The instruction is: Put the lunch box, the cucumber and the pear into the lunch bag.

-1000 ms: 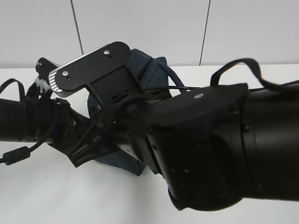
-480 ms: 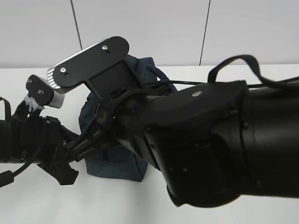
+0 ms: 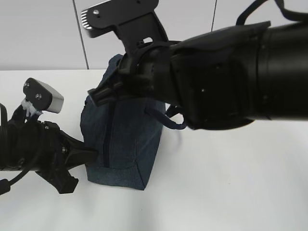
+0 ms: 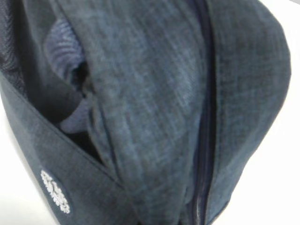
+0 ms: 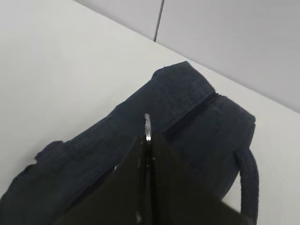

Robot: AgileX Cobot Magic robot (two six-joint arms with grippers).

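At centre frame the boxy navy fabric lunch bag [image 3: 122, 139] stands zipped; both grippers closed, right gripper [image 5: 147, 129] pinching the metal zipper pull [image 5: 147, 124]; box, cucumber and pear unseen.

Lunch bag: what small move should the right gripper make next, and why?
Probably draw the right gripper slowly along the zipper, away from the bag's lower end. Its closed tips pinch a thin metal pull at the top of the lunch bag. The zipper looks closed from there on, and the left gripper meets the bag's lower end, seemingly bracing it.
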